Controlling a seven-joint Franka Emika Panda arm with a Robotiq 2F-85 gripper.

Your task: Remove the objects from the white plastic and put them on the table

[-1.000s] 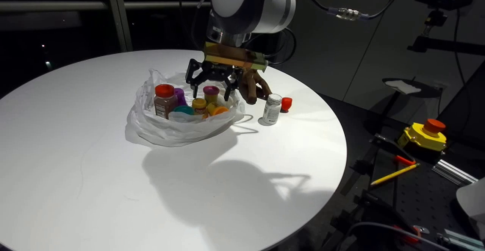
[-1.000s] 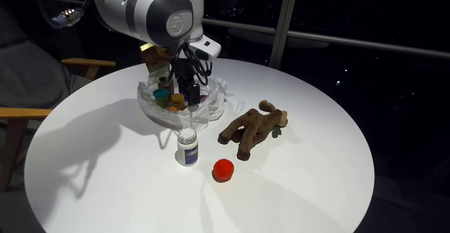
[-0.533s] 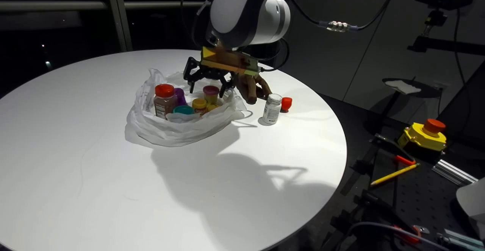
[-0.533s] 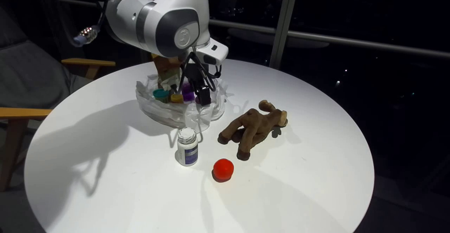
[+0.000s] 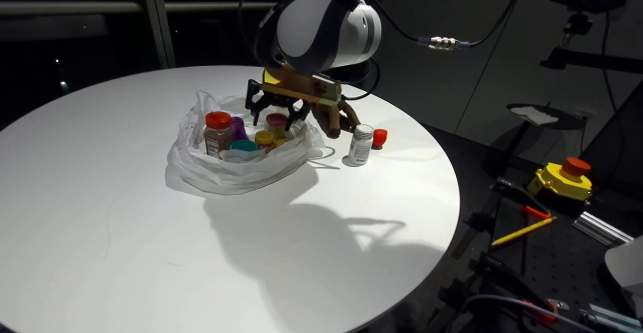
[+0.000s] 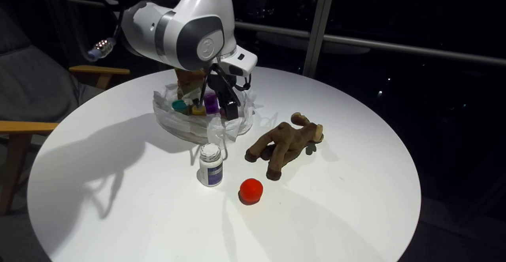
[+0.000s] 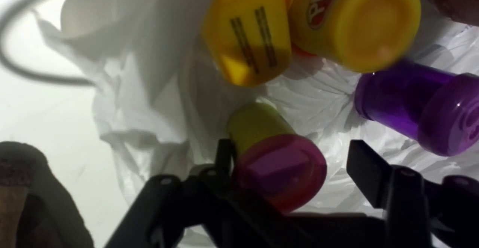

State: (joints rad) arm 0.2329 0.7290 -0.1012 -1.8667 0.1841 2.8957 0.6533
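Both exterior views overlook the table (image 5: 166, 237); wrist view looks closely into the bag (image 7: 146, 106)

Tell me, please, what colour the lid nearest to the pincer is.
The lid is magenta-pink; the wrist view shows it best.

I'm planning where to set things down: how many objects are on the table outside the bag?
3: the white bottle standing near the bag, the red object beyond it, and the plush lying near both. Something small behind the bag could be hidden.
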